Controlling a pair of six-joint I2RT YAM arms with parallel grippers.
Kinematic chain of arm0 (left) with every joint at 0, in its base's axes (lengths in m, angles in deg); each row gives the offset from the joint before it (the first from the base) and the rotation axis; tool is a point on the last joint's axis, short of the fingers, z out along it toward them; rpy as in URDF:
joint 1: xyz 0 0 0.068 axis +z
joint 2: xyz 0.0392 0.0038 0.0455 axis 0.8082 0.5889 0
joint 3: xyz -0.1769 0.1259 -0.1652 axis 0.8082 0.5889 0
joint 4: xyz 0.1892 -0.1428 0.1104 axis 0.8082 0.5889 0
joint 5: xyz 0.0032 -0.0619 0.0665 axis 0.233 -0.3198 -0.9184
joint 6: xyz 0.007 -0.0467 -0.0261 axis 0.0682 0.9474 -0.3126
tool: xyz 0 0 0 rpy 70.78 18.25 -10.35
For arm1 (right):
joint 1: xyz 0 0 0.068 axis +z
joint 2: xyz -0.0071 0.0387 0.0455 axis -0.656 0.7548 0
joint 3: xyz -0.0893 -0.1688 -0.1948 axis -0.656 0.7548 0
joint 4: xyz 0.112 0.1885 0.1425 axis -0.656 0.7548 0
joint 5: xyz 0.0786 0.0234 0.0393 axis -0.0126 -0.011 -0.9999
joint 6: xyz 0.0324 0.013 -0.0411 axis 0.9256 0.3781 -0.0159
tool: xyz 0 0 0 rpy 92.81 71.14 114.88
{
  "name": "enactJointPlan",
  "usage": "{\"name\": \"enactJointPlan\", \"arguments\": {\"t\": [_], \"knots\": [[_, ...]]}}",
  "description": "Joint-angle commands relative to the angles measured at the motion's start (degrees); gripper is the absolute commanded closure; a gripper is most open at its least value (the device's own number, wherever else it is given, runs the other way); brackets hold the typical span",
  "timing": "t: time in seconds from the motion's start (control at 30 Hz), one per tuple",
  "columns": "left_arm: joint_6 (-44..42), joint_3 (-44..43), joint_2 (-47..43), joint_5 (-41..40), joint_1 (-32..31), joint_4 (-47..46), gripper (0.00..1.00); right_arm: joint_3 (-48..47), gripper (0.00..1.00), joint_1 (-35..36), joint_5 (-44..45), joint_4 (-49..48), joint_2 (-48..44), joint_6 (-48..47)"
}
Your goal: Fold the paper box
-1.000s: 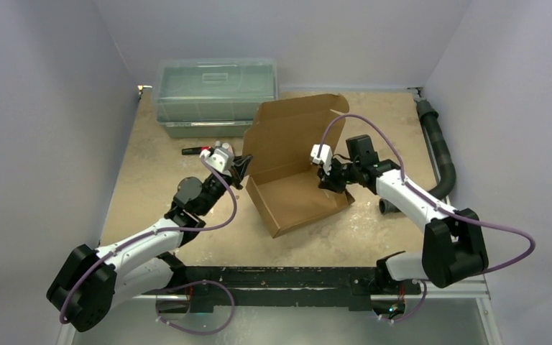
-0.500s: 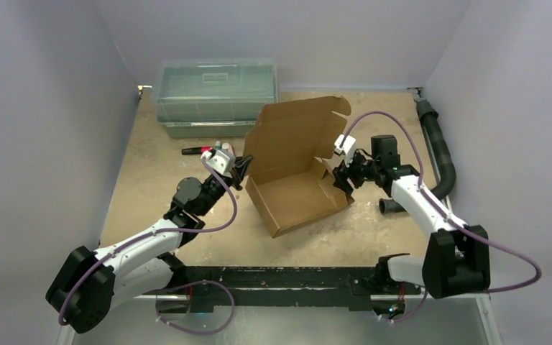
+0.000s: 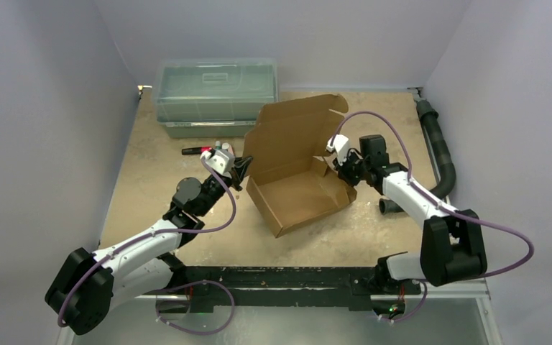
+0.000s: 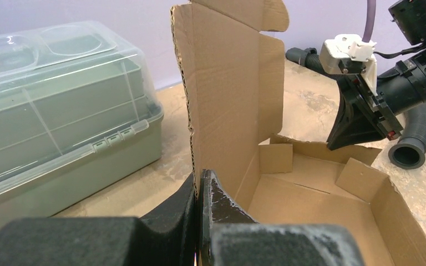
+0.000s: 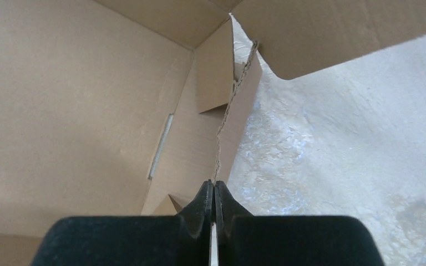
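**Paper box (image 3: 298, 201) pinched at both sides**

Near the middle of the surface (image 3: 377, 122), a little toward the right edge: shallow brown cardboard tray open upward, lid standing upright along its far side, small tabs loose inside the corners.

Left hand (image 3: 241, 168) closed tight on the cardboard edge at the left side of the upright lid, well above the tray, one finger (image 4: 224, 200) on each face of the sheet.

Right hand (image 3: 344, 175) pinched together on the top edge of the right wall.

At the far left corner, apart from the box: clear greenish lidded bin (image 3: 215, 97). Between bin and left hand, a red-and-black marker (image 3: 195, 151). Along the right edge, a black ribbed hose (image 3: 440, 154).
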Motion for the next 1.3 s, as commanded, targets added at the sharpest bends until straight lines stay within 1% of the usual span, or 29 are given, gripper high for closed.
{"name": "enactJointPlan", "arguments": {"t": [0.0,0.17,0.27,0.37,0.53,0.77,1.03,1.27], "knots": [[2.28,-2.19,-0.94,1.5,-0.43,-1.29,1.0,-1.35,1.0,0.6,1.28,-4.59,-4.93,2.5],[2.92,-3.68,-0.5,1.78,-0.47,-0.71,1.0,-0.11,1.0,0.72,-0.08,-8.13,-11.57,2.76],[3.36,-4.84,0.52,1.71,-0.46,-0.69,1.0,0.49,1.0,1.5,-0.14,-9.53,-13.22,1.66],[4.26,-5.69,1.59,1.46,-0.5,-1.17,1.0,0.51,1.0,2.98,0.86,-9.15,-12.23,-0.33],[4.93,-6.04,2.19,1.44,-0.5,-1.44,1.0,1.28,1.0,5.9,5.9,-9.16,-11.28,-4.72],[5.03,-4.5,2.11,2.22,-0.55,-1.48,1.0,1.9,1.0,8.65,9.07,-9.4,-8.4,-5.0],[4.71,-4.14,1.06,3.26,-0.49,-0.6,1.0,2.05,1.0,9.66,8.14,-8.74,-6.55,-4.39],[4.89,-4.32,1.43,3.54,-0.5,-0.6,1.0,2.16,1.0,10.16,5.41,-7.34,-5.47,-4.59]]}}
